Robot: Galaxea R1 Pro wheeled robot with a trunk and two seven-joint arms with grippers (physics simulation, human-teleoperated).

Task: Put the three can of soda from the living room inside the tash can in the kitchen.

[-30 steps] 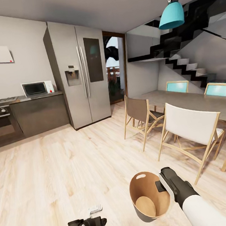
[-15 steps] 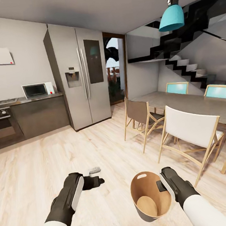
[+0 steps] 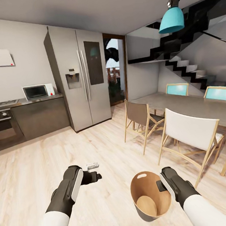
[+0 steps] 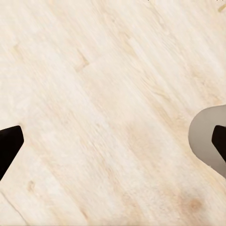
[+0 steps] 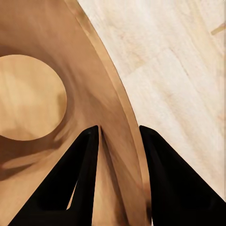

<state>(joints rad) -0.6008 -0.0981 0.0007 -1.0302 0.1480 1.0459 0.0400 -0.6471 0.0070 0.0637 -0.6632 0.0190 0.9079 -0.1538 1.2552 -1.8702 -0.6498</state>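
Right claw pinched shut on the rim of the tash can, one finger inside the glossy brown wall and one outside, bucket hanging tilted just beside it over the pale kitchen floor. Looks light and stiff, probably a bit slick on that glossy inside, so rim or the oval handle slot seems the spot to grab. Left claw spread open, holding nothing.
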